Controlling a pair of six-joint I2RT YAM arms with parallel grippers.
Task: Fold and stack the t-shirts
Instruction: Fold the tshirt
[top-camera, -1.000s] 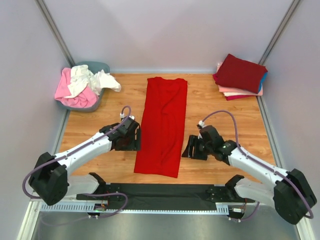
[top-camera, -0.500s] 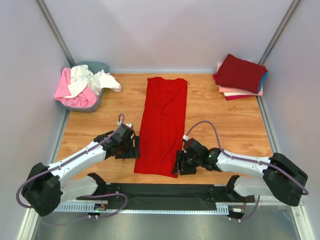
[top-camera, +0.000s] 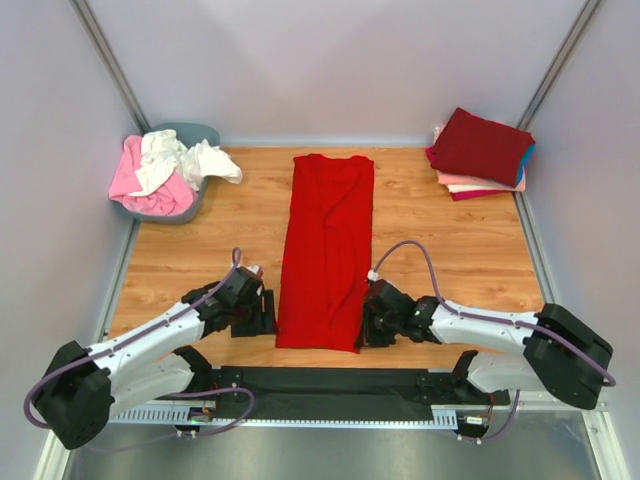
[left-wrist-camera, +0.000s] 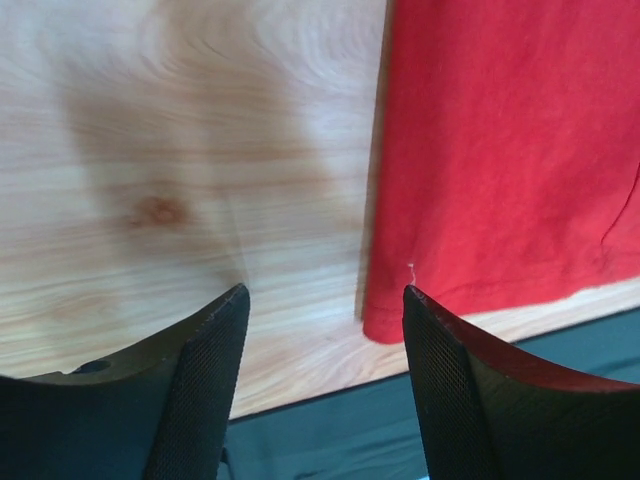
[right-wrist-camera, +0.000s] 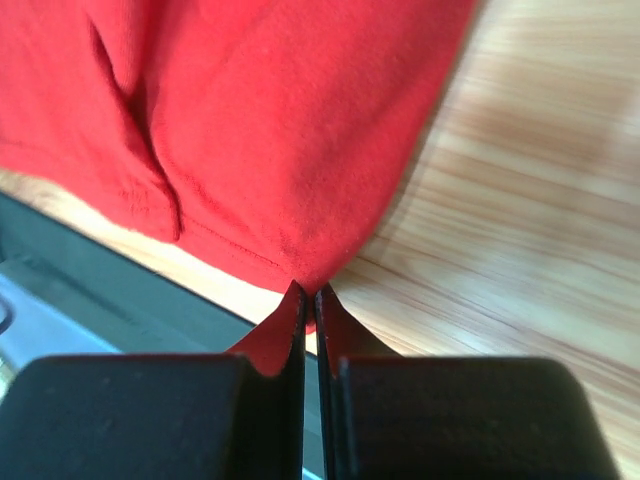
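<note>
Now, at the near edge, the right gripper (right-wrist-camera: 310, 292) has its jaws pressed together on the near right hem corner of the bright red t-shirt (top-camera: 328, 250). The cloth puckers to a point between the tips. The left gripper (left-wrist-camera: 320, 300) is spread. One finger is over bare wood and the other is at the near left hem corner, which lies just inside the gap, though I cannot tell whether any cloth is caught yet.

To do this step well, the left jaws should shift slightly toward the shirt so that they close on the hem itself, all layers together, as deep as the right-hand pinch. Both corners should then rise level and travel together toward the far end, so the fold line runs square across the strip and does not skew.

The shirt lies flat on the table (top-camera: 440, 230) as a long narrow strip. Its long axis runs from near to far, with the hem toward the arms and what looks like the collar end toward the back wall.

Farther off, the folded stack (top-camera: 482, 148) sits in the far right corner. At far left, the loose pink and white shirts (top-camera: 160, 170) fill the grey tub (top-camera: 205, 132).
</note>
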